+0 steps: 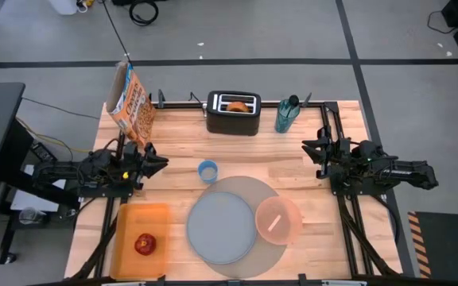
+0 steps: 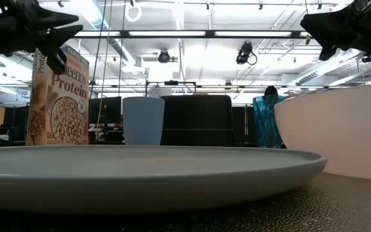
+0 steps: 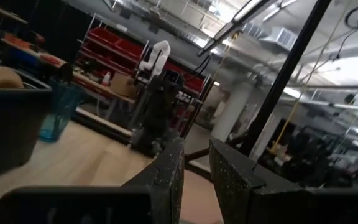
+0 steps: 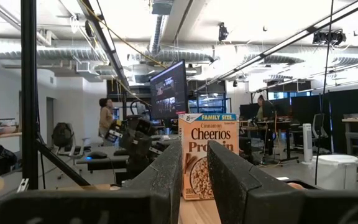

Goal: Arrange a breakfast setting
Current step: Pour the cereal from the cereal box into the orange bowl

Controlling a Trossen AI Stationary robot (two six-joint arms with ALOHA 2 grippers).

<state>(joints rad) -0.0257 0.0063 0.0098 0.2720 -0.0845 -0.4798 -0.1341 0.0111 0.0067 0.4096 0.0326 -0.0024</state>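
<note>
With both pincers, left (image 1: pixel 159 161) and right (image 1: pixel 307 148), hovering slightly parted and empty, the red apple (image 1: pixel 144 244) in front of the left one could roll off its flat orange tray (image 1: pixel 130 216) if nudged carelessly.

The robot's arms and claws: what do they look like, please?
Both arms are dark, nearly black, jointed segments. The left claw and right claw each have two flat black fingers with a finely grainy, speckled inner surface. No markings are readable.
</note>
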